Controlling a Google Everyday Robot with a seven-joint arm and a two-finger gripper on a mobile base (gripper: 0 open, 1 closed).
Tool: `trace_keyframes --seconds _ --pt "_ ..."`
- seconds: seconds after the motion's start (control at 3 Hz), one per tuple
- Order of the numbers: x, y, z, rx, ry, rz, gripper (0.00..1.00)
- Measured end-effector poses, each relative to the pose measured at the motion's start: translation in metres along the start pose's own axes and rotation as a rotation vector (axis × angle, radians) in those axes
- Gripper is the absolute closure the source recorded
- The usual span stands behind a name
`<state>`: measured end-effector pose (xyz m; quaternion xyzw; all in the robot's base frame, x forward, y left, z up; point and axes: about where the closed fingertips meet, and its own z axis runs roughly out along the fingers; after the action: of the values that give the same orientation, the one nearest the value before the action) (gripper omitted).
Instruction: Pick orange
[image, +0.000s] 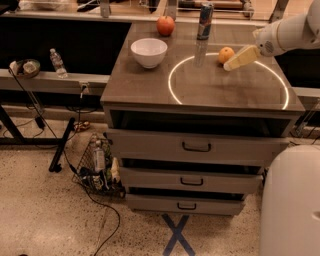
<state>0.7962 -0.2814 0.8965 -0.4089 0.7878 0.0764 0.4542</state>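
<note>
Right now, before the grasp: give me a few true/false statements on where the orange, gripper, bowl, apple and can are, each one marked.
1. The gripper is close beside the orange, on its camera-right side. True.
2. The orange lies in the white bowl. False: it sits on the cabinet top, well apart from the bowl.
3. The apple is near the back edge, behind the bowl. True.
4. The can lies on its side. False: it stands upright, at the back between apple and orange.
</note>
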Motion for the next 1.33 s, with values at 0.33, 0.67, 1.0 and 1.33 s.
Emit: trace_keyframes --seconds 0.33,0.67,1.0,1.33 --pt "0.011 -0.015 0.024 0.022 -0.040 0.122 0.00" --pt "0.012 -0.021 0.044 0.025 -0.078 0.203 0.00" --pt "0.010 -0.018 0.059 0.009 -0.093 0.231 0.15" --pt "0.013 -0.013 0.071 -0.012 -0.089 0.254 0.39"
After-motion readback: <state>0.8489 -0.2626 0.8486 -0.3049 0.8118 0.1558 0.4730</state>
